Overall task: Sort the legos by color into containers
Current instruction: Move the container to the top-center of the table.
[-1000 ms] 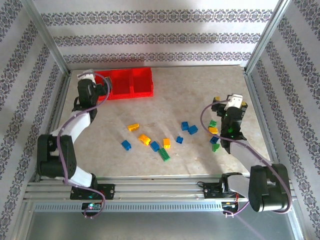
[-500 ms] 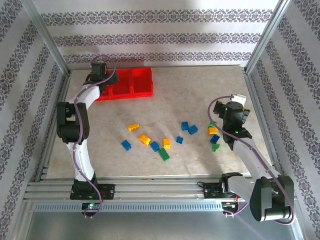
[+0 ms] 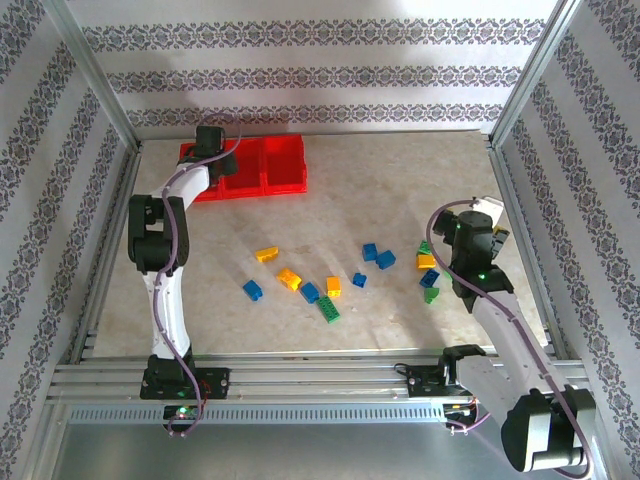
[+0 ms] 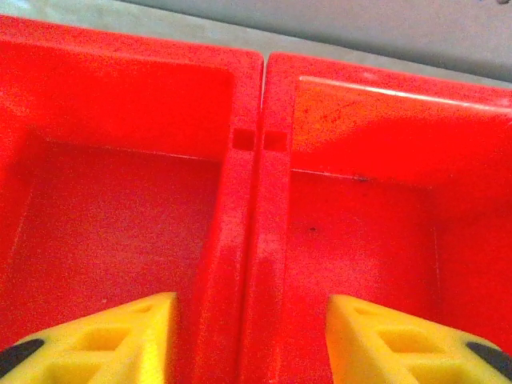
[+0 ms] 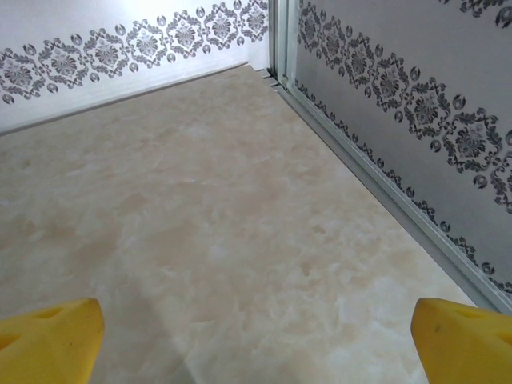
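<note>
I saw the small studded legos (image 3: 289,279), yellow-orange, blue and green, scattered across the middle of the table (image 3: 400,180), some beside my right gripper (image 5: 256,336), fingers spread wide. The red containers (image 4: 258,200) showed bare floors under my left gripper (image 4: 252,336), half open

Top external: high at the near edge, tilted down over the whole table (image 3: 400,190) to the back wall (image 3: 320,70). Left wrist: very close, aimed into two adjoining red bins (image 4: 256,200), seen far-left from the top. Right wrist: low, facing across the table to its far-right corner, also seen from the top.
</note>
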